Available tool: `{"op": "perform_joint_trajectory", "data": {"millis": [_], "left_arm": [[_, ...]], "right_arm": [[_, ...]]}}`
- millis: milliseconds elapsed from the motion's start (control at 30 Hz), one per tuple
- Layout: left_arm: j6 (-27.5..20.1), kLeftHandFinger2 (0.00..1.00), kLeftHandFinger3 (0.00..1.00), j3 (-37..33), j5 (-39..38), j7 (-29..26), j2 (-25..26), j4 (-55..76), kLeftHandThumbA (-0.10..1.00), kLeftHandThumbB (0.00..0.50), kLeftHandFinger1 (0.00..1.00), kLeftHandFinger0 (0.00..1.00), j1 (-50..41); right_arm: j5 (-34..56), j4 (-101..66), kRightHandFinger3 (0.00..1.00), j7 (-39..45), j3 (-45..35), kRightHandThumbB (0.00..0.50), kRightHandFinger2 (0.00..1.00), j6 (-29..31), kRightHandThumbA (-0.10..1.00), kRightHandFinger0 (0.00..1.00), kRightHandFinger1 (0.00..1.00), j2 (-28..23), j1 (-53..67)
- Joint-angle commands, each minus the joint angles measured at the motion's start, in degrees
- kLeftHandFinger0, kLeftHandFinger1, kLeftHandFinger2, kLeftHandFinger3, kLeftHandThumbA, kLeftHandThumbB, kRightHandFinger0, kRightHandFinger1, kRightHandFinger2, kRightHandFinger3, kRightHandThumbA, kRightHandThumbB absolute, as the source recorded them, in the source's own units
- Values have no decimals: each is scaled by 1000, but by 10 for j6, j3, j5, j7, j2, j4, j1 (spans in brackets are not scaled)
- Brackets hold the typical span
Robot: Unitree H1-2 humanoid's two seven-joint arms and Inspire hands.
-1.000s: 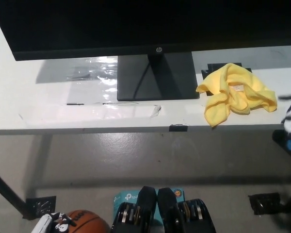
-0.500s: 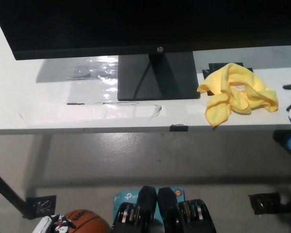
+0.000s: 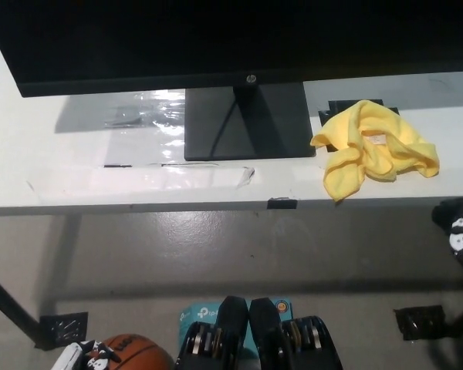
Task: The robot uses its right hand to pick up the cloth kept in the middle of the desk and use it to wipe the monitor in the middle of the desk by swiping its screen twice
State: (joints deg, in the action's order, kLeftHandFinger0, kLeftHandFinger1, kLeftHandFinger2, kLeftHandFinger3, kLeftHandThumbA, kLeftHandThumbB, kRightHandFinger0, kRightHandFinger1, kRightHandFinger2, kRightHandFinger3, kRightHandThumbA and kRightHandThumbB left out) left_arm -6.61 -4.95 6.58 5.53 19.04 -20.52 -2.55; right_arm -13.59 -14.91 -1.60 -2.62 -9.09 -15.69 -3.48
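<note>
Lower now than a moment back, the right hand (image 3: 461,231) has dropped from beside the cloth to below the desk's front edge at the far right, only partly in view. I cannot tell from here whether it is spread or closed; too little of it shows. The white hand is partly in view at the bottom left, beside the basketball.

The cloth (image 3: 374,148) lies crumpled on the desk (image 3: 77,166), just right of the monitor's stand (image 3: 247,123) and near the front edge, with its back corner over a small dark object. Its bulk runs roughly left to right, while one tail hangs down toward the front at its left side (so the heap reads as a lopsided L rather than a neat strip). A small label sits near the middle of the folds.

The step in hand looks to be the reach, with nothing grasped yet. To do it well, I'd say the hand should rise clear of the desk edge first, then come in over the thick middle of the heap, not the thin tail, and close on a good bunch of fabric so that a broad pad is left to face the screen. Coming in low risks catching the desk edge or shoving the cloth against the stand.

The monitor (image 3: 216,38) stands across the back of the desk, its dark screen filling the top of the view.
</note>
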Motion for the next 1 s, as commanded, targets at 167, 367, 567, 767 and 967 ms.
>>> {"op": "perform_joint_trajectory", "data": {"millis": [167, 367, 567, 767, 967], "left_arm": [[-26, 0, 2, 10, -4, 0, 2, 12, 515, 500, 0, 0, -10], [-29, 0, 0, 13, -9, 2, 1, 5, 490, 500, 0, 0, -8], [-21, 0, 15, 12, -2, 0, 0, 13, 500, 500, 0, 0, -12], [-27, 0, 31, 10, -8, 10, 5, 12, 493, 500, 0, 0, -8], [-16, 0, 0, 8, 3, 6, 7, 16, 518, 500, 0, 0, -3]], "right_arm": [[-20, 36, 941, -11, 4, 166, 505, 51, -25, 137, 241, 8, 12], [-22, 31, 925, -6, 3, 164, 476, 47, -42, 118, 208, 4, -8], [-27, 34, 965, 3, 7, 158, 533, 42, -32, 253, 321, -5, -70], [-39, 45, 991, 22, 24, 147, 592, 25, -19, 272, 353, -18, -147], [-89, 120, 1000, 52, 75, 213, 886, -14, 149, 744, 909, -44, -221]]}}
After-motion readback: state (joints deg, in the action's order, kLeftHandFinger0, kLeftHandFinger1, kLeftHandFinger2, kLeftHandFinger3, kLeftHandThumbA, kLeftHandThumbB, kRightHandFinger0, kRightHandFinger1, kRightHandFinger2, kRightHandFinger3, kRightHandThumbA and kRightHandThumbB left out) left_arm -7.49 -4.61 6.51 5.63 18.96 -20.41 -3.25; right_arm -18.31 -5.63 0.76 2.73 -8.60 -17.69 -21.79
